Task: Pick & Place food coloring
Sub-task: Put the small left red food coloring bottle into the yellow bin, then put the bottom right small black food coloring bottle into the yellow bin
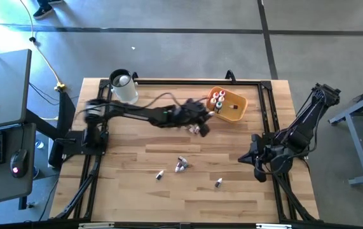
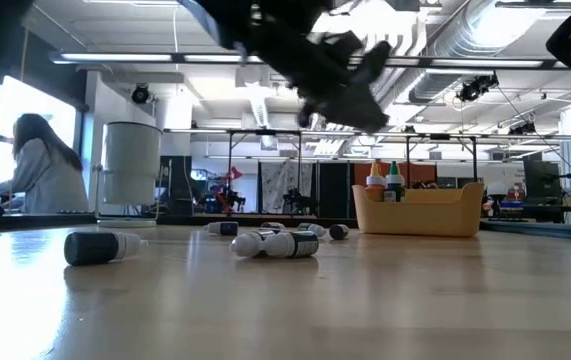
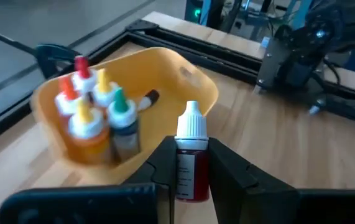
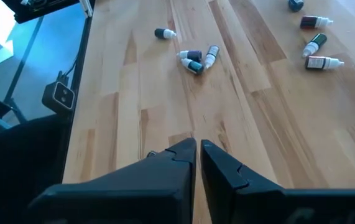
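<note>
Left wrist view: your left hand (image 3: 193, 180) pinches small red white-capped plastic bottle (image 3: 191, 158) mid-body; light, slick, keep it upright.

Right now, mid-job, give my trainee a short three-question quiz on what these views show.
1. True or false: the left claw is shut on a red bottle with a white cap.
2. Where do the bottles already sorted stand? A) in the clear round jar B) in the orange-yellow tray C) on the floor
3. Fill in: the right claw hangs over the bare table, shut and holding ____.

Key: 1 true; 2 B; 3 nothing.
</note>
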`<state>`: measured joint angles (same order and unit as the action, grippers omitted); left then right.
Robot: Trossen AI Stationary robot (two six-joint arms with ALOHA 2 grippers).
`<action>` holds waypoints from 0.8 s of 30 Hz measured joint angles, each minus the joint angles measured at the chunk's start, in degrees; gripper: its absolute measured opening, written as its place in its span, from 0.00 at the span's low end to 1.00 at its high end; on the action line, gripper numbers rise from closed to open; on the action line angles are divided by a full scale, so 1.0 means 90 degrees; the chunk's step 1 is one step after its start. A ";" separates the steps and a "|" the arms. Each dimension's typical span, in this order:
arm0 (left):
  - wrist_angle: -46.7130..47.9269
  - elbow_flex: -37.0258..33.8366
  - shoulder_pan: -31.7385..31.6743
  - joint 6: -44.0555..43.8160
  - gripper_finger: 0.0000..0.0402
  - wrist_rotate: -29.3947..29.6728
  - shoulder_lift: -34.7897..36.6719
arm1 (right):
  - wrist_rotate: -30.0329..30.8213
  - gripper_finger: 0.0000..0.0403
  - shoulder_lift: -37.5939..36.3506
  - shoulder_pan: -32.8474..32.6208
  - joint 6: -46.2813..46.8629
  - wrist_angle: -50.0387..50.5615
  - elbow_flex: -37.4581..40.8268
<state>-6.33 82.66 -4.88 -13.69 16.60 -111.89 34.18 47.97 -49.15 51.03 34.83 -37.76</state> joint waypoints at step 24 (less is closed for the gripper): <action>0.1110 0.3883 -0.0333 0.0498 0.32 0.0718 -0.3046 | 0.0032 0.04 0.0000 0.0010 -0.0391 0.0012 0.0000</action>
<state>3.66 117.60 -7.88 -9.21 23.06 -139.31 34.47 47.97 -49.06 47.51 34.94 -37.76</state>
